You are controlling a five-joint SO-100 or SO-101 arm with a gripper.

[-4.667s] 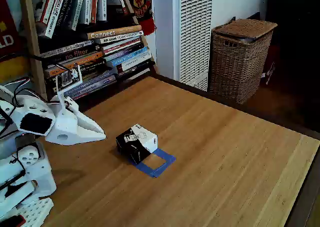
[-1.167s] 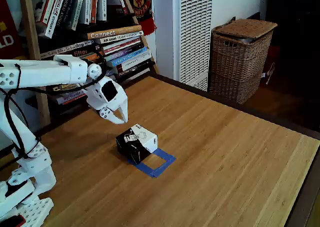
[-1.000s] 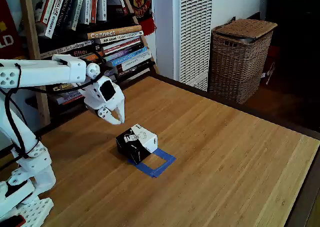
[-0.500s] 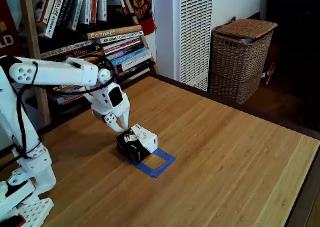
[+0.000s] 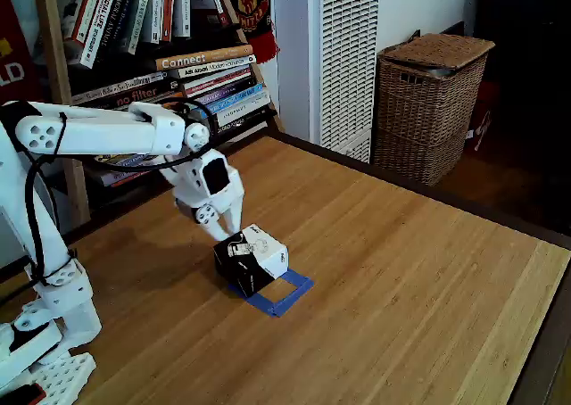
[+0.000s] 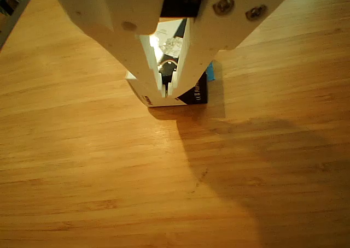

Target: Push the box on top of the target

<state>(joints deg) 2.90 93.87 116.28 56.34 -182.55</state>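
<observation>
Cardboard: one box [image 5: 252, 260] partly over one target [image 5: 284, 291] (blue tape); tool [image 5: 227, 233] nearly closed, touching box.

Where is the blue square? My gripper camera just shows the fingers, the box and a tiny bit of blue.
Observer: In the fixed view the target lies just below and to the right of the box, on the side away from the gripper.
Operator: Is the box on it yet?
Observer: Only partly. It covers the square's upper left part. The two lower tape edges and some bare wood in the middle are uncovered.
Operator: Is something big behind the square?
Observer: The nearest big things are a bookshelf and a white heater, at the far edge of the table.
</observation>
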